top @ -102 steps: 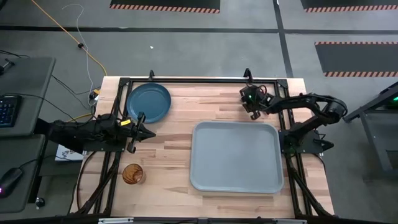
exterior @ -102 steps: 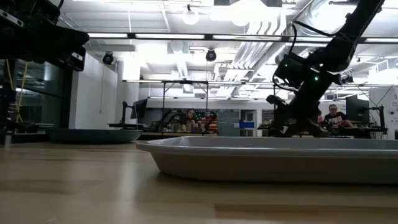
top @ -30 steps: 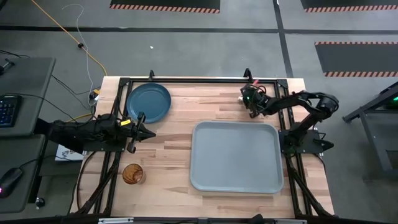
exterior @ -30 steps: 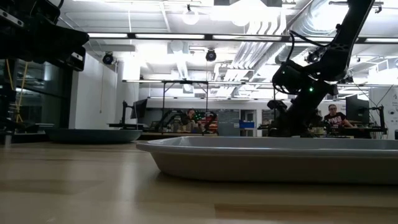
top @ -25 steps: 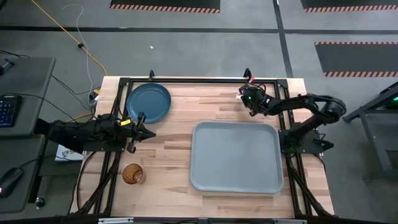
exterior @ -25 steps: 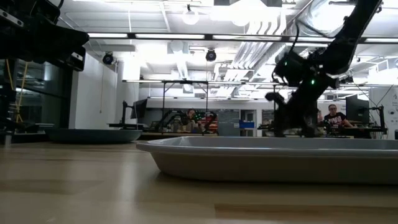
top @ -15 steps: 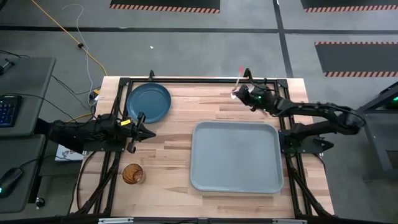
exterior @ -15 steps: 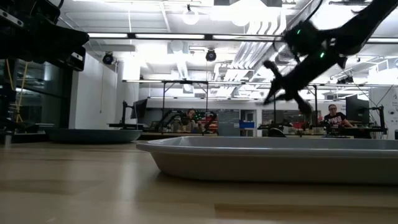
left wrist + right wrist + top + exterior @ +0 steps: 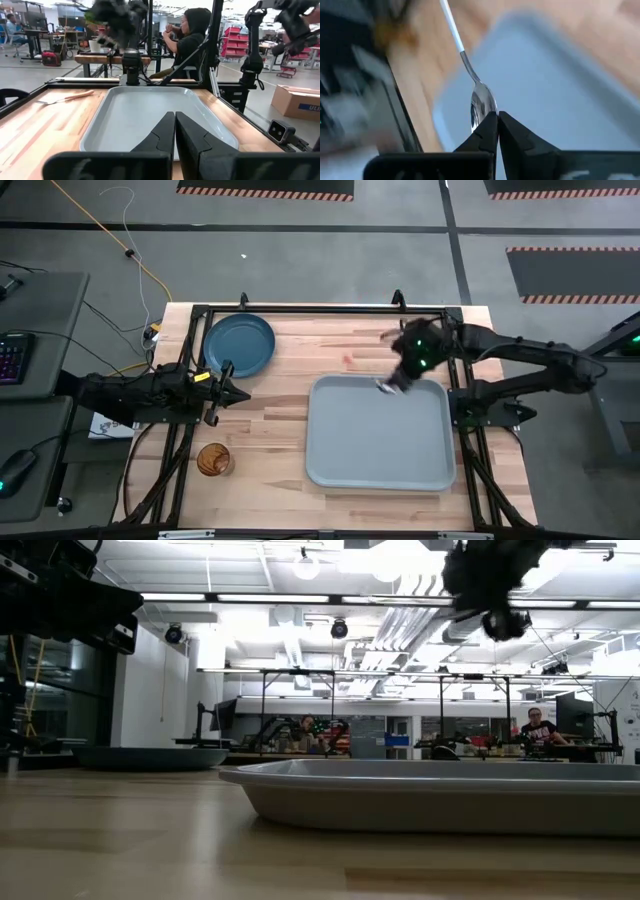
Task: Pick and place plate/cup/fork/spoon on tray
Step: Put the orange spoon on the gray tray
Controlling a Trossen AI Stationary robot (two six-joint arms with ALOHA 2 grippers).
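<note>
The pale grey-blue tray (image 9: 330, 470) lies right of the table's middle. My right gripper (image 9: 393, 380) hangs high over the tray's far edge, shut on the silver spoon (image 9: 479, 100). In the low view it is a blur at the top (image 9: 490, 580). The orange-handled fork (image 9: 65, 97) lies flat on the wood just beyond the tray's far side. At the far left rests the teal plate (image 9: 238, 345), and the amber cup (image 9: 213, 459) stands near the left front. Between plate and cup my left gripper (image 9: 240, 393) waits, shut and holding nothing. My right gripper pinches the spoon by the tip end of its bowl (image 9: 479, 117), between its two fingertips. The thin handle (image 9: 452, 30) runs straight on away from the fingers. The fingers slant downward from above. The spoon is lifted clear, above the tray's far rim.
Black frame rails (image 9: 300, 308) run along the table's far and side edges, with the right arm's base (image 9: 485, 405) beside the tray. Bare wood (image 9: 270, 420) lies between the plate, the cup and the tray. People sit at benches beyond the table (image 9: 192, 35).
My right gripper has risen from the table's far edge behind the tray, tipping as it went. It has then swung toward the near edge, over the tray's far rim. The spoon has gone with it, lifted clear of the table.
</note>
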